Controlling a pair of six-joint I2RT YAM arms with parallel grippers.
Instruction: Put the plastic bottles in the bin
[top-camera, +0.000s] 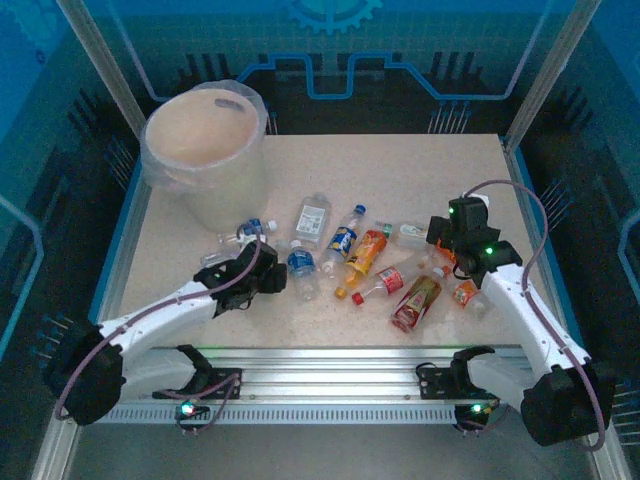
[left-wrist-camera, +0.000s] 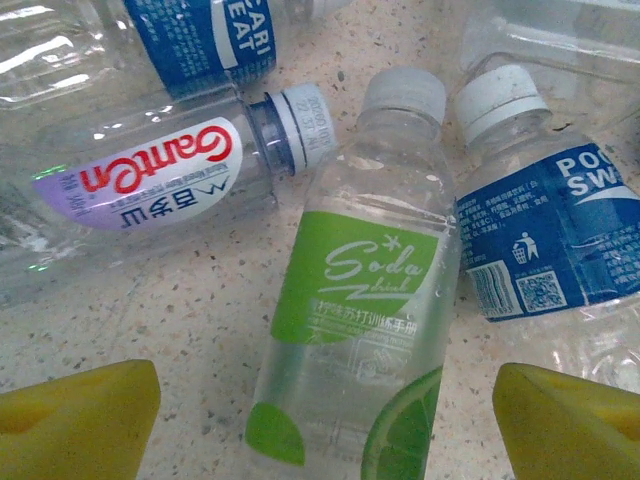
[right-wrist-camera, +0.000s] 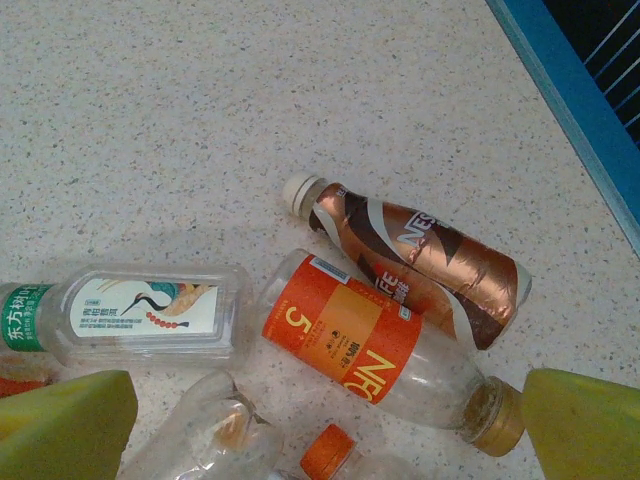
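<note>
Our left jaws gape wide over the green soda bottle (left-wrist-camera: 350, 300), and our right jaws gape wide over the orange-label bottle (right-wrist-camera: 345, 335).

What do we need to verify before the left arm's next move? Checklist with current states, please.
1. Left pincer open: ok, yellow fingers sit either side of the green soda bottle.
2. Soda bottle lying flat on the table: ok.
3. Neighbours clear of the grasp: not ok, the white-capped Pocari bottle crowds one side.
4. Those two bottles actually touching: cannot tell.
5. Bin upright, mouth open: ok.
6. Right pincer open, holding nothing: ok, above the orange-label bottle.
</note>
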